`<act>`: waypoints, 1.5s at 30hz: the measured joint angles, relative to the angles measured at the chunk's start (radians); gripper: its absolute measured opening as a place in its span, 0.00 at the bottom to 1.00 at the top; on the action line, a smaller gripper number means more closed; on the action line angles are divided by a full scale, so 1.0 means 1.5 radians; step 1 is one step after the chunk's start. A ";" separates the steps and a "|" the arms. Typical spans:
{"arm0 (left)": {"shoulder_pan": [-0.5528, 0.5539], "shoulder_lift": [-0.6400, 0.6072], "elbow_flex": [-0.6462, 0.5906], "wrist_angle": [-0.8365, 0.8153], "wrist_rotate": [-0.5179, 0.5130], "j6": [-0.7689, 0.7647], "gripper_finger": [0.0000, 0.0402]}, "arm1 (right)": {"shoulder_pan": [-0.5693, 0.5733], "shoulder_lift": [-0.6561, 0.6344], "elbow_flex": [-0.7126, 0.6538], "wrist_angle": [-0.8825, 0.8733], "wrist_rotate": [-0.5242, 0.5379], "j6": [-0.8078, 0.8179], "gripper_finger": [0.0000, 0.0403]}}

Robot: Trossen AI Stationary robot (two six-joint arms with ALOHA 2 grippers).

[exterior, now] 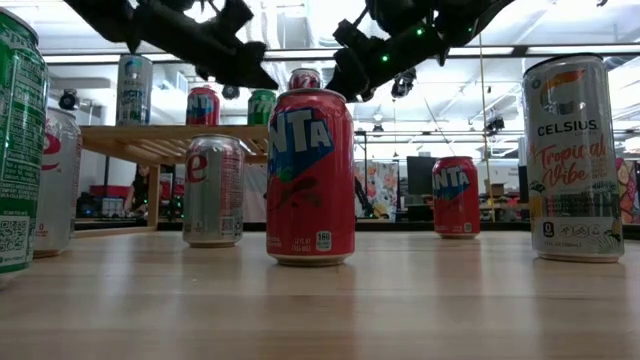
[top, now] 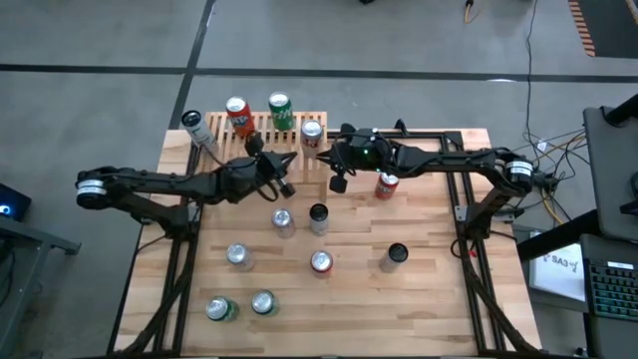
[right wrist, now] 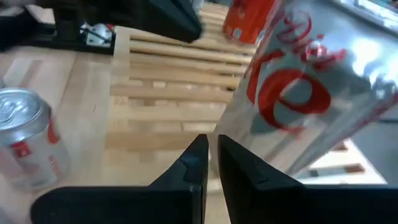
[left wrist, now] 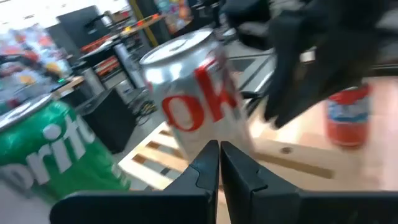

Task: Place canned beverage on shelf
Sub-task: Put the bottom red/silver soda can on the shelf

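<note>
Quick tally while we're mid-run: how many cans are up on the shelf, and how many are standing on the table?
Cans on the shelf: 4
Cans on the table: 8
Total: 12

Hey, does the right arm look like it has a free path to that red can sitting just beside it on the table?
Probably yes. The red can stands alone right beside the right gripper, which is shut near the shelf. Nothing stands between them, though the fingers would have to open first.
</note>
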 joint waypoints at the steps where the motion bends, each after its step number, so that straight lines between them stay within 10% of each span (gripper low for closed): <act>1: -0.001 -0.009 0.000 -0.005 0.016 0.001 0.00 | 0.000 0.003 0.000 0.014 0.000 -0.003 0.07; 45: -0.081 -0.113 -0.004 -0.174 0.121 -0.053 0.00 | -0.028 0.054 0.001 0.172 -0.047 0.038 0.07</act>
